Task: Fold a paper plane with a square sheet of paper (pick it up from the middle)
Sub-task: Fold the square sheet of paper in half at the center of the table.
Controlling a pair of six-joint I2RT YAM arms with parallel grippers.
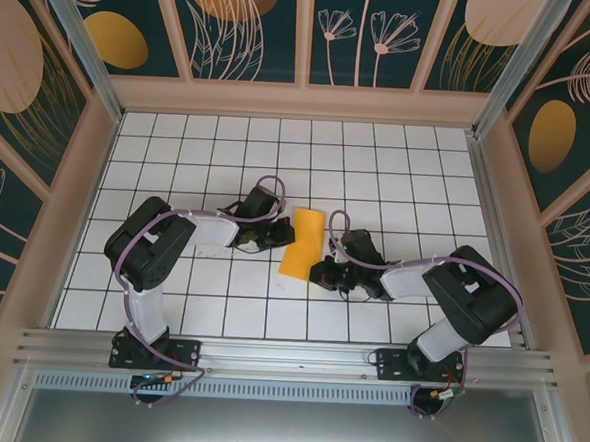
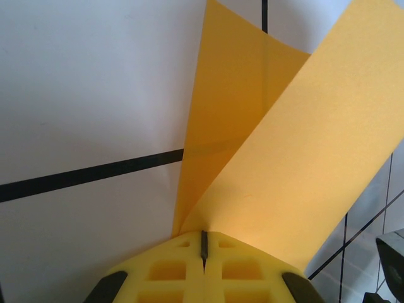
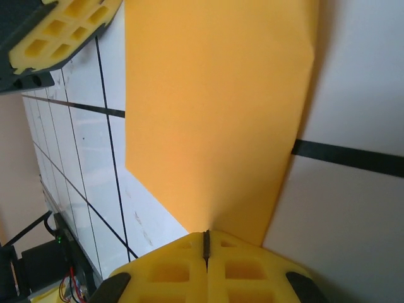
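Ahead of the left end effector (image 2: 204, 247), the square sheet of paper (image 2: 297, 164) runs off the top and right edges; ahead of the right end effector (image 3: 206, 243), off the top.

1. My left arm (image 1: 151, 247) and right arm (image 1: 468, 292) have bulky black joint housings joined by smooth white link shells.
2. A lilac cable (image 1: 273, 181) loops along each arm.
3. Each base (image 1: 155, 353) is a black bracket.
4. My left gripper (image 2: 204, 243) and right gripper (image 3: 206, 243) wear yellow pads (image 3: 170, 271) with square cut-outs, edged in dark grey.
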